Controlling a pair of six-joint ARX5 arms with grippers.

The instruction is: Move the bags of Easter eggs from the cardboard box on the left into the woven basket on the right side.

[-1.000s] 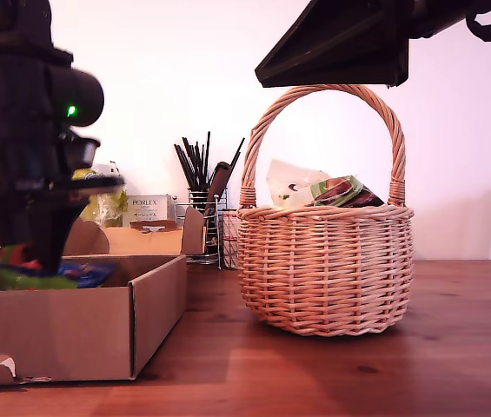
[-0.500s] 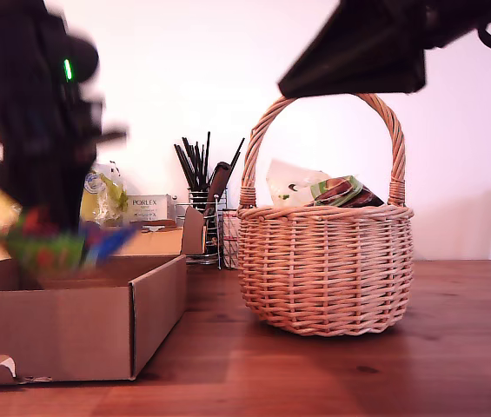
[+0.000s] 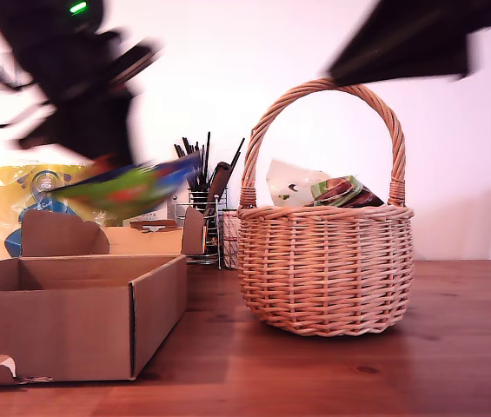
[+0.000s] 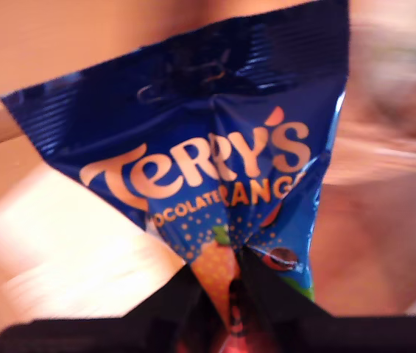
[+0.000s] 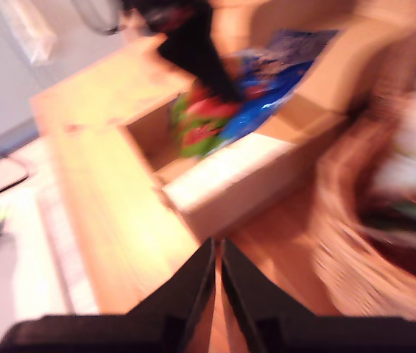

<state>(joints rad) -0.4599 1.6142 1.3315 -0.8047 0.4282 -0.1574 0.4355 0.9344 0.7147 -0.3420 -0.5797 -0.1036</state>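
My first gripper [image 4: 230,294] is shut on a dark blue Terry's bag of Easter eggs [image 4: 208,162]. In the exterior view the blurred first gripper [image 3: 110,161] holds that bag [image 3: 132,187] in the air above the cardboard box [image 3: 71,321] at the view's left. The woven basket [image 3: 325,269] stands toward the view's right with other bags [image 3: 328,189] showing over its rim. My second gripper [image 3: 349,65] hovers above the basket handle. Its fingers [image 5: 200,279] are shut with nothing between them. The second wrist view also shows the box [image 5: 222,184], the held bag [image 5: 222,110] and the basket [image 5: 362,243], all blurred.
Behind the box in the exterior view lie a large yellow plastic pack [image 3: 19,208] and a silver wire utensil holder [image 3: 200,208]. A second small cardboard box [image 3: 154,236] stands beside them. Everything rests on a wooden table [image 3: 315,373].
My first gripper has lifted the Terry's bag up out of the cardboard box and toward the exterior view's right. My second arm has drifted up and to that view's right.
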